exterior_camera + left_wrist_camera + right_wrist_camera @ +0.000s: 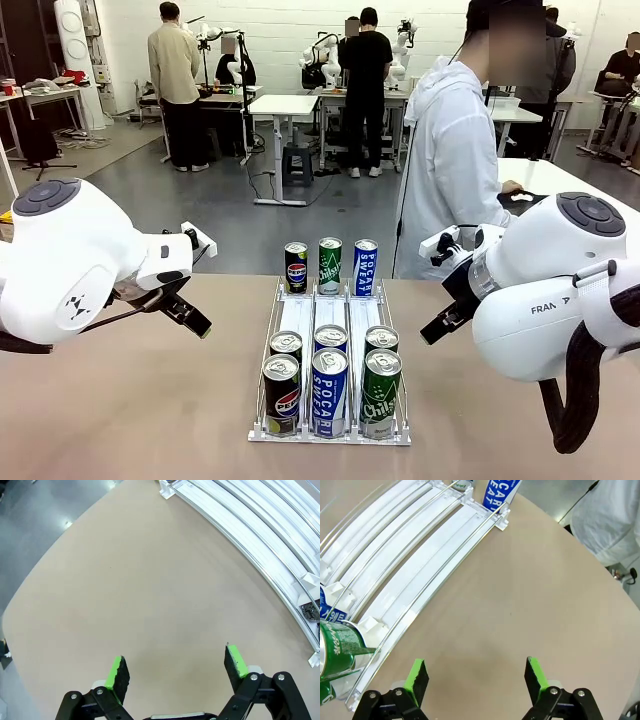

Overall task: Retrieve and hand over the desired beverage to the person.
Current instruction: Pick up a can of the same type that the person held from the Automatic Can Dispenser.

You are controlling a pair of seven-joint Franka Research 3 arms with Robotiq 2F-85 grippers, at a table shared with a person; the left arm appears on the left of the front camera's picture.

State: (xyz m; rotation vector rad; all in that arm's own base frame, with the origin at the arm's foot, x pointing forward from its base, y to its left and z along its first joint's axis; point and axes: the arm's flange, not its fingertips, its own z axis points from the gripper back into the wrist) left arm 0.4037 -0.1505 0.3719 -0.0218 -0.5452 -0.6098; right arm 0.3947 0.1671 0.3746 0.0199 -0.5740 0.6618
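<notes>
Both arms hang just above the tan table (120,410), one on either side of the drinks. The left gripper (176,662) tilts down and in toward bare tabletop, green pads (116,672) wide apart with nothing between them. The right gripper (475,672) is the same deal: jaws spread, holding nothing, rack edge just off to its side. Between them sits a white three-lane rack (297,318) running away from the robot. Nearest row, left to right: a Pepsi can (281,395), a Pocari Sweat can (329,392) and a green Chilsung can (380,392), all upright. A second row of cans (331,338) stands right behind them. The lanes' middle stretch is bare white, then a far row of cans (330,265) stands at the end: Pepsi, Chilsung, Pocari. Can't tell which one is wanted. It's open tabletop from each gripper to the rack. Past the far edge, off to the right, the person (450,170) in a white hooded jacket stands sideways. Farther back, other people stand at white tables.
</notes>
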